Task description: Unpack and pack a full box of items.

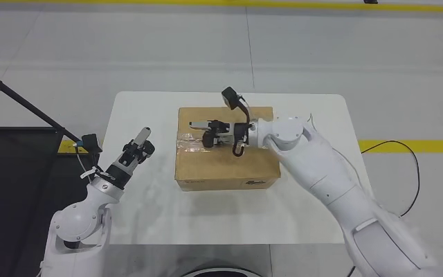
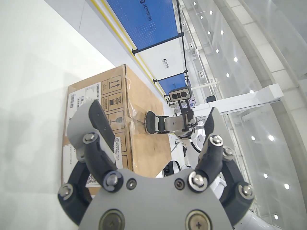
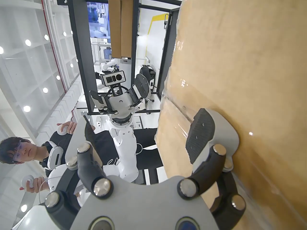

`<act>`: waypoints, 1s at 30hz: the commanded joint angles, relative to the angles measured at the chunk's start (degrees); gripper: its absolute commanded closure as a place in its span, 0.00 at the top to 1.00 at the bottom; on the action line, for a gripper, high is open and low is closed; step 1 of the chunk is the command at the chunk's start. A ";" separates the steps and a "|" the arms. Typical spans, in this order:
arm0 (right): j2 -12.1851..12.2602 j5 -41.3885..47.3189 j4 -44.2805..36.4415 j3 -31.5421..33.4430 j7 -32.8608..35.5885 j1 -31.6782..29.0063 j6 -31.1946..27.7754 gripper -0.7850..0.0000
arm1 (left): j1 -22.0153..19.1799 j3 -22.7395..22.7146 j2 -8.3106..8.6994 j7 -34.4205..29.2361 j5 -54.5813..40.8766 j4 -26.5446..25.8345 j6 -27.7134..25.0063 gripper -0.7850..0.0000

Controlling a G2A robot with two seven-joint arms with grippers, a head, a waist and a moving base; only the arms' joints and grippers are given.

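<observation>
A brown cardboard box (image 1: 228,166) stands shut in the middle of the white table (image 1: 311,208), with clear tape (image 3: 177,101) along its top seam. My right gripper (image 1: 208,131) is open above the box top at its left end. One of its pads (image 3: 200,135) lies against the cardboard beside the taped seam. My left gripper (image 1: 142,149) is open and empty, a little to the left of the box and apart from it. In the left wrist view the left gripper (image 2: 156,123) faces the labelled side of the box (image 2: 112,111), with the right gripper (image 2: 153,125) at the seam on top.
A black panel (image 1: 21,173) and a black pole (image 1: 28,111) stand off the table's left edge. There is bare table in front of the box and on both sides of it.
</observation>
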 commanded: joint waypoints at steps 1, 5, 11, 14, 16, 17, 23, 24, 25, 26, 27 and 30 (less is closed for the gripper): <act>-1.25 0.38 1.17 -1.18 -0.31 0.85 -0.44 1.00 | 0.00 0.00 0.00 0.00 0.00 0.00 0.00 1.00; -3.18 0.75 3.96 -2.53 -0.27 2.18 -1.40 1.00 | 0.00 0.00 0.00 0.00 0.00 0.00 0.00 1.00; -4.18 0.96 7.21 -1.87 2.12 2.83 -3.20 1.00 | 0.00 0.00 0.00 0.00 0.00 0.00 0.00 1.00; -3.90 -0.20 7.08 -0.97 3.48 2.60 -3.95 1.00 | 0.00 0.00 0.00 0.00 0.00 0.00 0.00 1.00; -3.34 -1.44 6.09 0.08 4.05 2.10 -4.90 1.00 | 0.00 0.00 0.00 0.00 0.00 0.00 0.00 1.00; -2.95 -2.45 5.32 0.66 3.96 1.68 -5.21 1.00 | 0.00 0.00 0.00 0.00 0.00 0.00 0.00 1.00; 0.74 -7.72 -2.49 6.94 3.61 -2.81 -3.69 1.00 | 0.00 0.00 0.00 0.00 0.00 0.00 0.00 1.00; 1.50 -8.85 -3.94 8.36 3.55 -3.79 -3.05 1.00 | 0.00 0.00 0.00 0.00 0.00 0.00 0.00 1.00; 2.28 -10.04 -5.47 9.81 3.50 -4.89 -2.37 1.00 | 0.00 0.00 0.00 0.00 0.00 0.00 0.00 1.00; 3.08 -11.56 -6.95 11.40 2.95 -6.01 -1.55 1.00 | 0.00 0.00 0.00 0.00 0.00 0.00 0.00 1.00; 3.83 -12.65 -8.73 12.92 2.78 -7.33 -0.74 1.00 | 0.00 0.00 0.00 0.00 0.00 0.00 0.00 1.00; 6.06 -14.97 -13.31 18.15 3.28 -11.41 1.48 1.00 | 0.00 0.00 0.00 0.00 0.00 0.00 0.00 1.00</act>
